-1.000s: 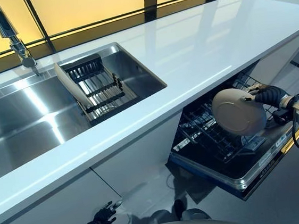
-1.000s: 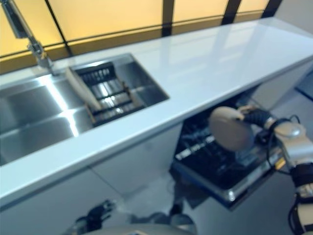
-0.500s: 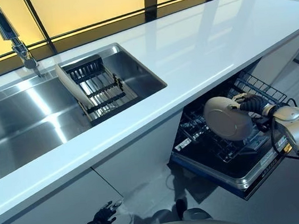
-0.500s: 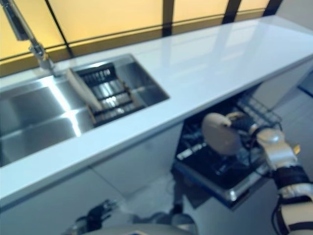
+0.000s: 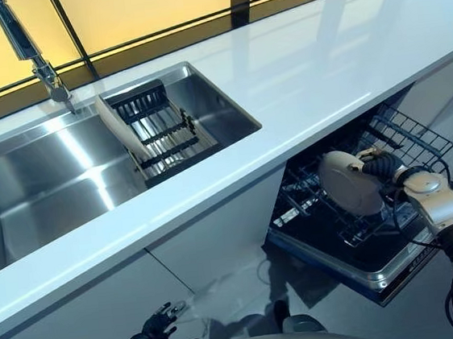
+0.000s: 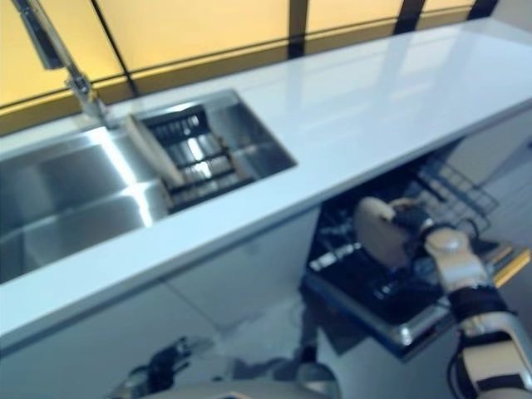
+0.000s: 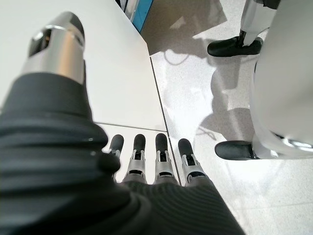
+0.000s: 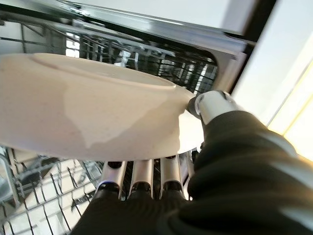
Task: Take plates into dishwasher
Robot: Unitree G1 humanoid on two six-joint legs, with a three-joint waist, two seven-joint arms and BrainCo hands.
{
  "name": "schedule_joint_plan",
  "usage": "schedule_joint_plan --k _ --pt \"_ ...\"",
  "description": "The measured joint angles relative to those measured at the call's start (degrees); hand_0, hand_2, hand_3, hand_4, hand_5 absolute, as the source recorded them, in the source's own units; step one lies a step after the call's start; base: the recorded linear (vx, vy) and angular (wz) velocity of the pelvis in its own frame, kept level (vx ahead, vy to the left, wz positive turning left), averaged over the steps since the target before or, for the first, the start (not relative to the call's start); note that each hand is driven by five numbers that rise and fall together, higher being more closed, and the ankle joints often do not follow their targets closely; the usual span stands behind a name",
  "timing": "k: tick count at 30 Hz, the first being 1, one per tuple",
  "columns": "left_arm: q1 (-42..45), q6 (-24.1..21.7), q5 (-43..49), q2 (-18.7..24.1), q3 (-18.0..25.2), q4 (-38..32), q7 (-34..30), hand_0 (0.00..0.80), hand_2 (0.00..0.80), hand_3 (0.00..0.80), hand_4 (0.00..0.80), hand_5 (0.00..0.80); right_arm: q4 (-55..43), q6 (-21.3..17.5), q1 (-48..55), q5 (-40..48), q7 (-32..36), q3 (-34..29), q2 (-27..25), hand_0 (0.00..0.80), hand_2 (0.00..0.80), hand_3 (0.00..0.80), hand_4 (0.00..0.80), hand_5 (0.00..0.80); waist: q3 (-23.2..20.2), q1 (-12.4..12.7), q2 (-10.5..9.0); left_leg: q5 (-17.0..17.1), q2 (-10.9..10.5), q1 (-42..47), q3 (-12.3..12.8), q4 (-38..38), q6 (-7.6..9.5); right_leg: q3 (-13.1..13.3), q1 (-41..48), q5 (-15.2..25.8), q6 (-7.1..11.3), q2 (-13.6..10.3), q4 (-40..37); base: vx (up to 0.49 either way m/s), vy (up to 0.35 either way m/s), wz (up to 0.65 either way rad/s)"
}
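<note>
Below the glossy white counter [image 5: 320,54], right hand [image 5: 379,168] fingers pinch a round beige plate [image 5: 349,182] over the wire rack [image 5: 405,130].

A long white countertop [image 5: 320,54] holds a steel sink [image 5: 41,181], with a faucet [image 5: 28,53] behind it. Behind the countertop run amber-lit windows [image 5: 145,8] with dark frames. Below the countertop lies pale speckled floor [image 5: 231,286].

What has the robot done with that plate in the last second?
The right hand, still gripping the plate, has lowered it toward the dishwasher rack and turned it more upright. The other plate in the sink and the left hand stayed put; the camera itself shifted slightly.
</note>
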Motion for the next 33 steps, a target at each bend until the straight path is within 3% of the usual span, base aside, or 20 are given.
schedule_joint_plan --k 8,26,27,33 --pt "-0.06 -0.29 -0.08 -0.09 -0.06 -0.97 -0.14 0.000 0.000 0.000 0.000 0.000 7.26 -1.11 -0.83 -0.12 -3.03 0.32 3.67 0.800 0.800 0.800 0.800 0.800 0.58 1.27 1.83 0.13 -0.19 -0.98 -1.76 0.18 0.14 -1.25 -0.13 0.10 -0.21 -0.34 0.00 -0.006 0.003 0.07" --pt "-0.41 -0.33 -0.09 -0.18 -1.28 -1.00 -0.81 0.000 0.000 0.000 0.000 0.000 17.98 -3.62 -5.07 -1.01 -5.15 1.66 7.74 0.784 0.784 0.784 0.784 0.784 0.57 2.27 2.84 0.23 -0.29 -0.85 -3.03 0.19 0.26 -2.32 0.74 -0.12 -0.18 -0.54 -0.01 0.003 0.003 0.03" --pt "-0.42 -0.33 -0.10 -0.18 -1.28 -1.00 -0.84 0.000 0.000 0.000 0.000 0.000 18.02 -3.62 -5.18 -1.00 -5.32 2.00 7.74 0.000 0.000 0.000 0.000 0.000 0.55 2.30 2.87 0.24 -0.28 -0.85 -3.05 0.19 0.27 -2.36 0.76 -0.12 -0.19 -0.55 -0.01 0.000 0.000 0.00" --pt "-0.43 -0.33 -0.12 -0.21 -1.28 -1.00 -0.83 0.000 0.000 0.000 0.000 0.000 17.95 -3.20 -5.18 0.51 -6.11 2.21 8.83 0.000 0.000 0.000 0.000 0.000 0.52 2.25 2.99 0.25 -0.29 -0.85 -3.07 0.19 0.29 -2.37 0.77 -0.12 -0.19 -0.54 -0.01 0.000 0.000 0.00"
